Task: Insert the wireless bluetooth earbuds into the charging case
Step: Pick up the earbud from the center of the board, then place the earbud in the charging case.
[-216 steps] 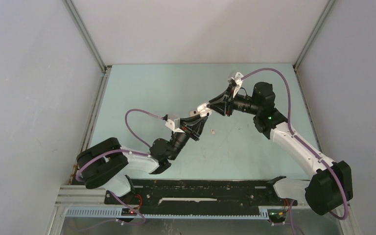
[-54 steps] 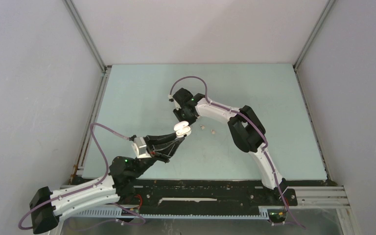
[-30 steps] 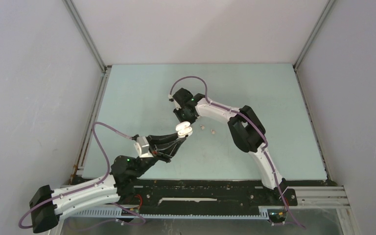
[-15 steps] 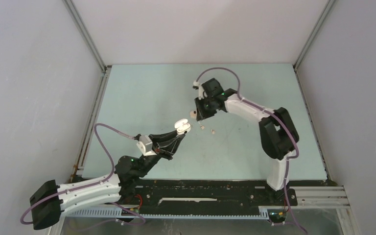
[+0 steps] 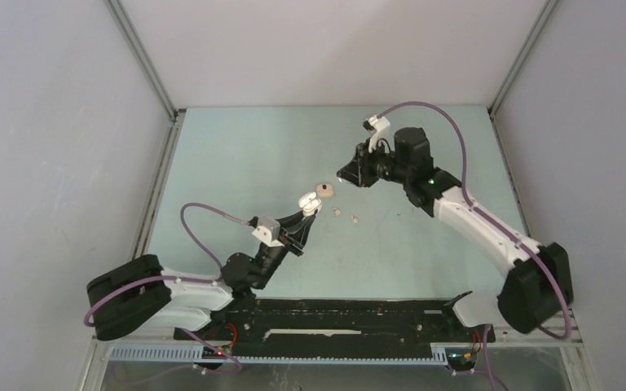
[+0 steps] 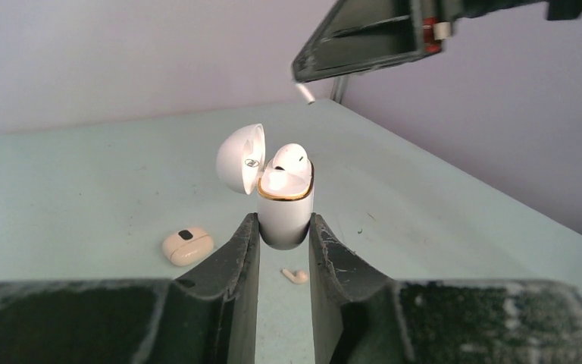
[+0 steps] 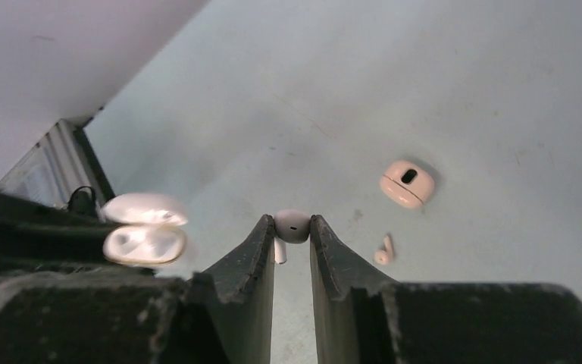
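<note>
The left gripper (image 6: 283, 221) clamps the white charging case (image 6: 285, 208) upright, mouth at twelve o'clock, lid (image 6: 240, 158) swung toward ten, with a seated earbud (image 6: 289, 161) inside. The right gripper (image 7: 292, 228) pinches a second earbud (image 7: 293, 224), stem toward six. The tan case (image 7: 402, 183) lies on the table at its two o'clock.
</note>
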Robot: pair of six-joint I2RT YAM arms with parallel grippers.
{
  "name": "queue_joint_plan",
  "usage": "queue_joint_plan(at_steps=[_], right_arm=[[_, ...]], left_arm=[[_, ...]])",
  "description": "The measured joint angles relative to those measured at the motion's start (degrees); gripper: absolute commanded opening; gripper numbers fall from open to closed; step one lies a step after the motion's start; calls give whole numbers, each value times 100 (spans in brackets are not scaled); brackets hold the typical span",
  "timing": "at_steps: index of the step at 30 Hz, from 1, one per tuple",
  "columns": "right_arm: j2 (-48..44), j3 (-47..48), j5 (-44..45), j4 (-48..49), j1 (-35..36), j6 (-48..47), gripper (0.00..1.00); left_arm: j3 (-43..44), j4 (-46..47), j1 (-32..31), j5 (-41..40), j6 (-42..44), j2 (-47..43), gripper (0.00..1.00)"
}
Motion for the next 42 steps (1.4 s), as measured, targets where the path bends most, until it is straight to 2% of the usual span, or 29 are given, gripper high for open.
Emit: queue_joint_plan(at_steps=[6, 18, 42], right_arm=[[-986, -684, -380, 1003, 131, 2, 0], [-1019, -793, -673, 1930, 730, 129, 0], [-922, -804, -188, 2210, 1156, -350, 0]], left_arm=[[369, 472, 0, -66, 2, 507, 0], [824, 671, 0, -46, -153, 929, 0], [1198, 673, 0, -160, -911, 855, 0]])
